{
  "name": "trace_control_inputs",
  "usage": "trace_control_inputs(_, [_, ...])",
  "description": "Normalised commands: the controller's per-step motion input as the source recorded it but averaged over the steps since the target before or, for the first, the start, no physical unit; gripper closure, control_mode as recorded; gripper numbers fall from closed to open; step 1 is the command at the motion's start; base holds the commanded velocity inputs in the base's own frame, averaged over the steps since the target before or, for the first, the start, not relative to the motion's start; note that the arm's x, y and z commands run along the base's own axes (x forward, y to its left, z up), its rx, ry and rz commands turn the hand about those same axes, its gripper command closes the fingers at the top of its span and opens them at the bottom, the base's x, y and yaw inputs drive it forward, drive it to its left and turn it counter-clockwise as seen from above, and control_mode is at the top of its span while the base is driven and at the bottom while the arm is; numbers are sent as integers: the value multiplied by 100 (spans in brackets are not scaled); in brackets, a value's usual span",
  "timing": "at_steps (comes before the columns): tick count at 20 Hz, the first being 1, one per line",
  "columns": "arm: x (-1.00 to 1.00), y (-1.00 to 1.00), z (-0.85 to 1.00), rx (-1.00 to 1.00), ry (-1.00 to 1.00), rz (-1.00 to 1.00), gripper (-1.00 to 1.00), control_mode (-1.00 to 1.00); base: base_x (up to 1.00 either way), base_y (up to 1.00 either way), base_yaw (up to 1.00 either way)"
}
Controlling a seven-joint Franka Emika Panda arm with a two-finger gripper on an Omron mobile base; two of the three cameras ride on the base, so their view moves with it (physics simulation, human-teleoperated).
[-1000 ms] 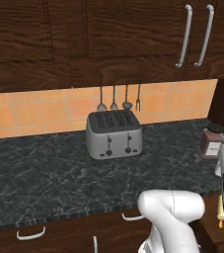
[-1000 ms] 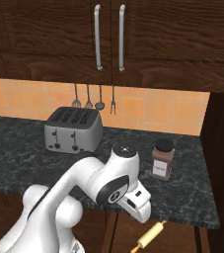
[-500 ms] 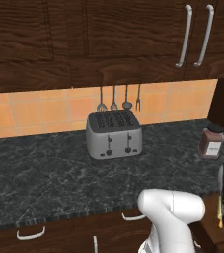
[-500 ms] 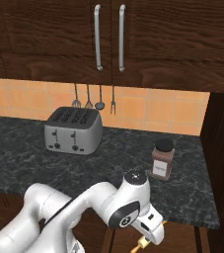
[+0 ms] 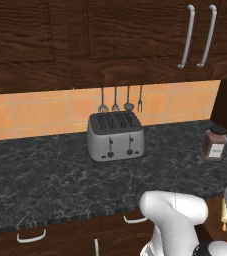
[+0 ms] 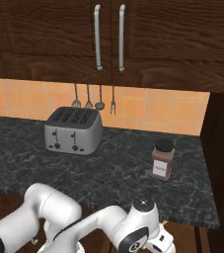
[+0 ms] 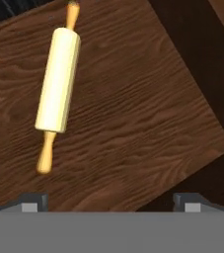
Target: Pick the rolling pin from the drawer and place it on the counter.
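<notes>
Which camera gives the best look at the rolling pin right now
The hand view: the rolling pin lies whole on the drawer floor, both handles visible. The left base view catches just a sliver of it beside the arm; the right base view shows a tiny tip at most.

We find no legible text, brand or number. The spice jar (image 6: pixel 162 159) on the counter (image 6: pixel 118 173) bears a pale label, too small to read.

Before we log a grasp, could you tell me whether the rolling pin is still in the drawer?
Yes: the rolling pin lies flat on the drawer floor, untouched, ahead of the open gripper.
</notes>
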Motion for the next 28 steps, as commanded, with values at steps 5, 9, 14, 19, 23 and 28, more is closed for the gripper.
trace_control_inputs(5, [-20,-42,-23,1,8,8,-100,-100,0,0,0])
trace_control_inputs(9, [-17,-8,-30,0,13,4,-100,-100,0,0,0])
trace_control_inputs(14, [-54,-4,-22,0,10,1,-100,-100,0,0,0])
trace_control_inputs(19, [-86,-11,-16,0,5,0,-100,-100,0,0,0])
trace_control_inputs(23, [-97,-20,-2,8,0,0,-100,-100,0,0,0])
trace_control_inputs(28, [7,-1,34,11,-6,0,-100,-100,0,0,0])
